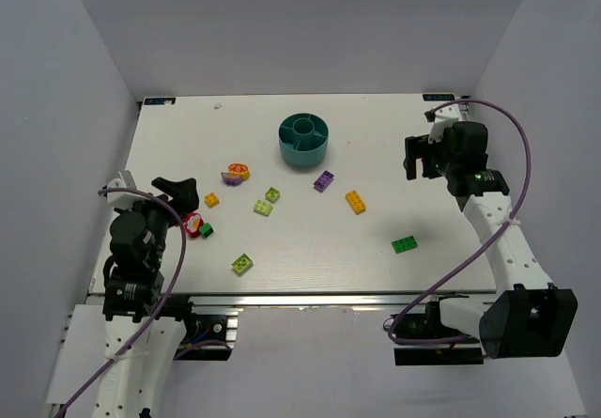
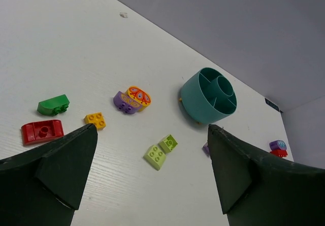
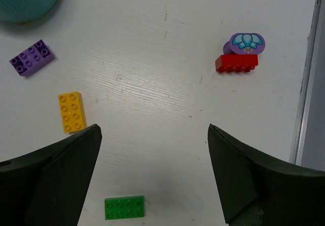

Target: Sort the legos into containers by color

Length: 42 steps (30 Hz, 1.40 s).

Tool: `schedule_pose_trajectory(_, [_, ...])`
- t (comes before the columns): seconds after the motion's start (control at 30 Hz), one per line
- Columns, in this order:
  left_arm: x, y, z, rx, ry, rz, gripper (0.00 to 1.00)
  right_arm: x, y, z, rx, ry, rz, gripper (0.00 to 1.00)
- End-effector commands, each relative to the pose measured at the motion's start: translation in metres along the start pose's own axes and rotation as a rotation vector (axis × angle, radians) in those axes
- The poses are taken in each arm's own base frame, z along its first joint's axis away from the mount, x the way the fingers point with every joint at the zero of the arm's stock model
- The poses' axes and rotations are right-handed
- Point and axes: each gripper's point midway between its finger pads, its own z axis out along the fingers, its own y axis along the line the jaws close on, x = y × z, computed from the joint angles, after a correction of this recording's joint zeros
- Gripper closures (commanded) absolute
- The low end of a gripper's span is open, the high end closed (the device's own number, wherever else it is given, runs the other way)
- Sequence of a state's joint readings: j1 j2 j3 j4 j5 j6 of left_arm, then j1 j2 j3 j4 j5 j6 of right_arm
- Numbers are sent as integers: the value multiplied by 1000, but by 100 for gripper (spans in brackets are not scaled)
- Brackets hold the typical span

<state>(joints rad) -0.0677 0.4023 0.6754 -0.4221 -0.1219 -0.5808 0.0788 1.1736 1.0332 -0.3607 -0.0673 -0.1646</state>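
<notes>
The teal bowl (image 1: 304, 140) with wedge compartments stands at the middle back; it also shows in the left wrist view (image 2: 208, 95). Bricks lie loose on the table: a purple one (image 1: 324, 180), an orange-yellow one (image 1: 355, 201), a green one (image 1: 405, 244), lime ones (image 1: 268, 201) (image 1: 242, 263), a small orange one (image 1: 212, 199), a purple-and-orange piece (image 1: 237, 173), a red one (image 1: 192, 224) and a dark green one (image 1: 206, 230). My left gripper (image 1: 178, 191) is open and empty above the left bricks. My right gripper (image 1: 416, 162) is open and empty at the far right.
A red brick with a purple flower piece (image 3: 239, 57) lies near the table's right edge (image 3: 304, 84), below my right arm. White walls close in the table on three sides.
</notes>
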Motion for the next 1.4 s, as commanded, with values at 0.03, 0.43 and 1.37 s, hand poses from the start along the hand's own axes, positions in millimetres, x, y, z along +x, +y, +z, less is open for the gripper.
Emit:
schedule_pose_trajectory(0.03, [4,3,-1,-16,13,-12,2,-27,14,-6,-88,-78,-41,11])
schedule_pose_trajectory(0.43, [31,18,17,-107,134,-44,96,15,137,-67,-847,-316,-660,11])
schedule_pose_trajectory(1.37, [111,122,115,-304,910,815,41,42,220,-39,-1158,-113,-474,40])
